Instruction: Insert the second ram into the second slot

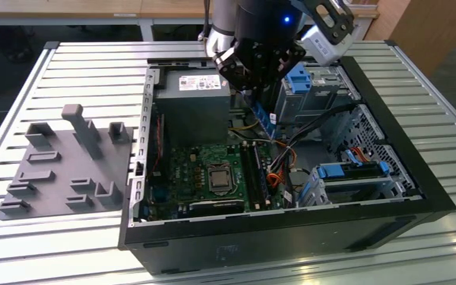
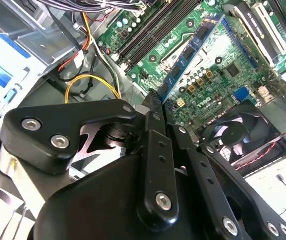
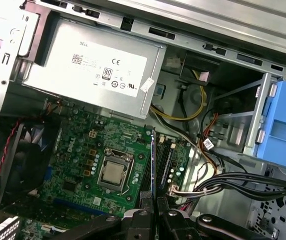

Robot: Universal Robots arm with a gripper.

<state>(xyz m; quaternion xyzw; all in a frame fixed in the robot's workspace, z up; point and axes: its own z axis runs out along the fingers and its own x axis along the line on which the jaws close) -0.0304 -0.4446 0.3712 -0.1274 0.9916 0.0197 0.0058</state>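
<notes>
I see the gripper (image 2: 156,107) clamped on the second ram (image 2: 192,52) over the mobo (image 3: 78,150); any skew vs the RAM slots (image 1: 253,169) and, imo, it jams or bends.

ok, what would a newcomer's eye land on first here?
The open computer case on the slatted table, its green motherboard exposed. Above it in the exterior view, the black gripper is clamped on the second ram, a blue stick held over the board. A grey fixture block sits at the exterior view's left.
</notes>
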